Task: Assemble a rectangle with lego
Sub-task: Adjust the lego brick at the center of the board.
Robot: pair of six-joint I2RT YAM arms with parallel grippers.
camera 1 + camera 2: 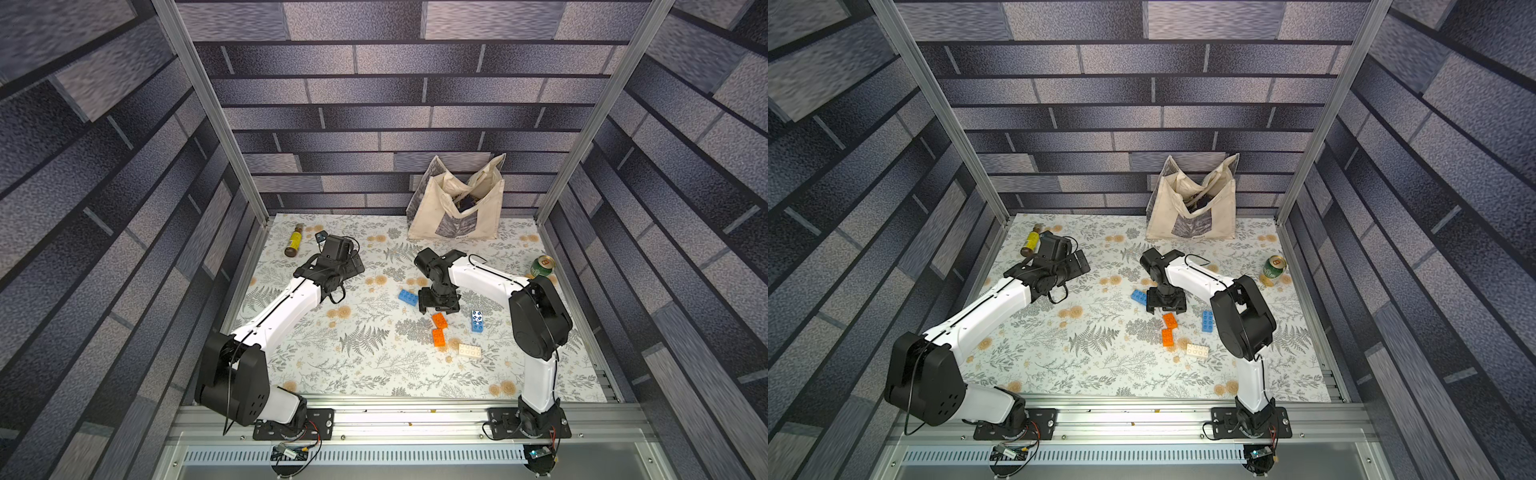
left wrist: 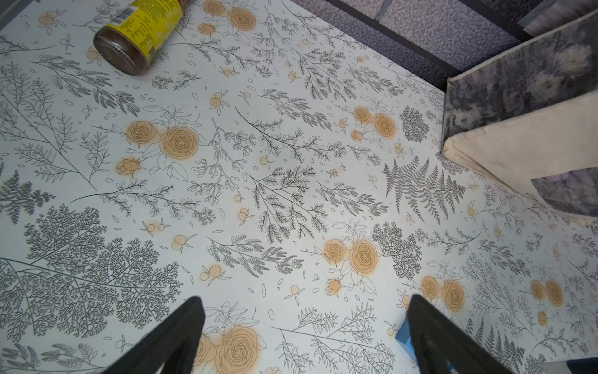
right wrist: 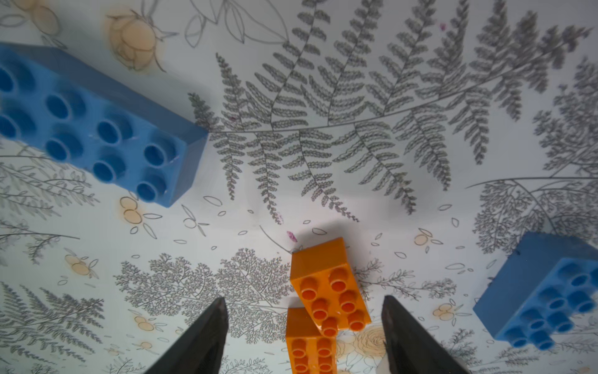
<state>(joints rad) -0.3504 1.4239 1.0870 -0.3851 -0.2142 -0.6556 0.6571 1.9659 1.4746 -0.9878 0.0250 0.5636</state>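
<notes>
Hovering low over one orange brick [image 3: 330, 291], the right fingers [image 3: 207, 336] stand open on either side of it and touch nothing; I judge they are spread like this so that they can come down around it. The second orange brick [image 3: 309, 346] lies end to end with it, a little turned. No rectangle is built yet: the lego [image 1: 1170, 321] lies loose in the right half of the tabletop [image 1: 332, 365], with one blue brick [image 1: 408, 297] toward the middle, and the other blue brick [image 1: 476, 321] and the white brick [image 1: 469, 350] nearer the right edge. The left fingers [image 2: 181, 333] are wide open and empty toward the far left corner, near the bottle [image 2: 139, 35] and well apart from the bricks, probably to leave room for the right arm
</notes>
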